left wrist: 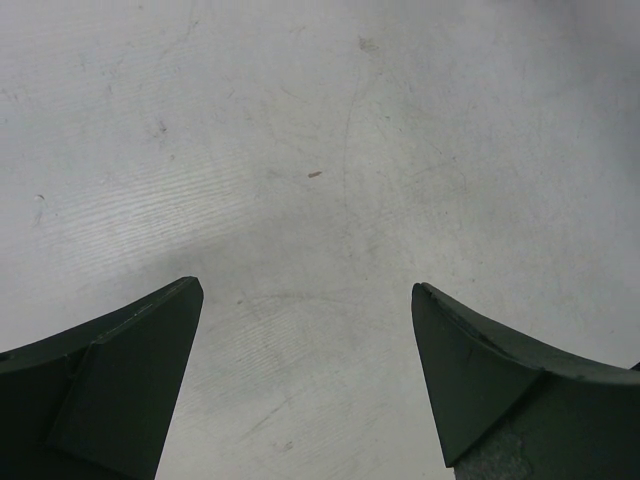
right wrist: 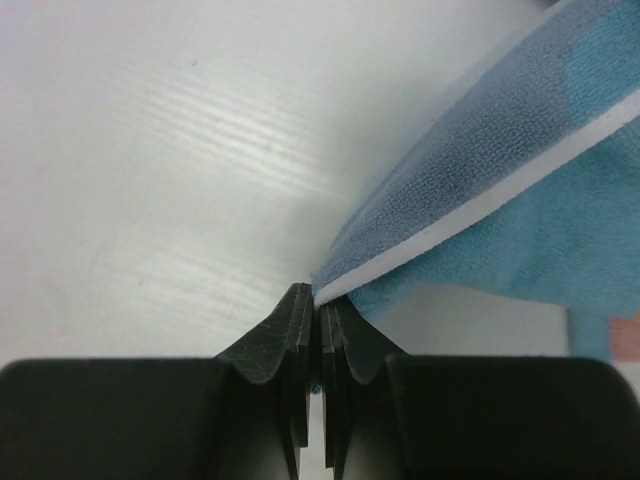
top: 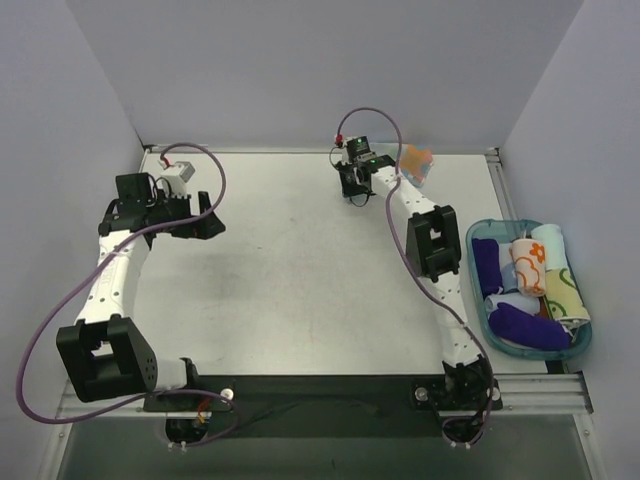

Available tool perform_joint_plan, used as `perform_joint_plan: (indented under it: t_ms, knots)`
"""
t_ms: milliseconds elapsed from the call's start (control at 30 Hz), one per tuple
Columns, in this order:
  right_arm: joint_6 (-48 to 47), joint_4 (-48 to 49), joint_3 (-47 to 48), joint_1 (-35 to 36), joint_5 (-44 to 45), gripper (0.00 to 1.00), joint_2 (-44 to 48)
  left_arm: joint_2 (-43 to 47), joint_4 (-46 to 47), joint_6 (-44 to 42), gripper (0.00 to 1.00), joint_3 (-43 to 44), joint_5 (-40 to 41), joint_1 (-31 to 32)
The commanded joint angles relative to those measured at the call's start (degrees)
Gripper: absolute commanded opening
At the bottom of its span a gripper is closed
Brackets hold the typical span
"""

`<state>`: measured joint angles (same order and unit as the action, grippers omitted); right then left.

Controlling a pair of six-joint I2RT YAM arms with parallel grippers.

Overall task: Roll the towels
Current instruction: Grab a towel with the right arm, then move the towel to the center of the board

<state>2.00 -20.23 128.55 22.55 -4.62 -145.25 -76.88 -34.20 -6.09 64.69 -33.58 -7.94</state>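
We are pinching the blue towel (right wrist: 480, 150) with our right gripper (right wrist: 318, 300). Its jaws are pressing together on the white-edged hem, and the rest of the cloth is rising away to the right of the fingertips. Seen from above, that towel is sitting bunched at the far side of the worktop (top: 290, 270), right of centre and close to the back wall (top: 320, 70), with our right arm stretching out to it. Our left gripper (left wrist: 306, 288) is hanging over bare worktop on the left, its jaws spread wide and holding nothing.

We are reading this as the opening step for this towel: taking hold so it can be drawn toward the middle and laid flat. The next move is calling for a low, gentle pull, so the thin hem is not slipping out of the pinch. It is probably also calling for the left gripper to come across and catch another edge, since a crumpled towel will not roll evenly.

The white towel (top: 528, 262) with orange prints is lying in the basket (top: 505, 222) at the right edge, looking already rolled, beside the purple cloths (top: 528, 328).

The worktop is showing pale grey and matte, with faint scuffs and scratches. The back wall and two plain side walls (top: 60, 150) are closing it in, and a dark rail (top: 330, 390) is running along the near edge.
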Motion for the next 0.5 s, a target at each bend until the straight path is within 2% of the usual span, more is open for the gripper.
perform_joint_plan:
  t_ms: [0,100,167,267,300,333,400,433,467]
  knots:
    - [6.77,-0.25,-4.16,0.83,-11.00,0.00,14.27,-1.16,0.01,3.53,0.97,4.74,-4.10,-3.46]
    - [11.70,0.10,-9.26,4.69,-15.41,0.00,22.89,-5.37,-0.70,8.35,0.97,7.03,-20.93,-9.71]
    - [16.44,0.80,-11.65,7.15,-16.47,0.00,27.64,-7.92,-0.70,11.18,0.97,7.73,-23.19,-12.00]
    - [23.90,1.68,-13.15,12.68,-19.54,0.00,29.67,-8.20,-0.61,11.63,0.97,8.44,-23.64,-12.62]
    - [24.54,1.68,-12.54,13.83,-20.24,0.06,29.41,-7.94,-0.52,11.54,0.97,8.44,-23.20,-12.62]
    - [25.24,1.42,-10.97,15.58,-21.03,0.38,28.28,-7.50,-0.26,11.54,0.97,8.35,-22.93,-12.53]
    - [27.34,1.25,-9.38,16.04,-24.02,0.79,27.04,-6.53,-0.17,11.45,0.97,8.44,-21.44,-12.62]
    - [27.01,0.90,-7.72,15.78,-24.90,0.96,26.17,-6.00,-1.04,10.67,0.97,8.53,-20.48,-12.71]
    - [26.22,0.28,-7.70,15.51,-24.91,0.97,26.25,-5.74,-1.40,10.22,0.97,8.35,-19.25,-12.80]
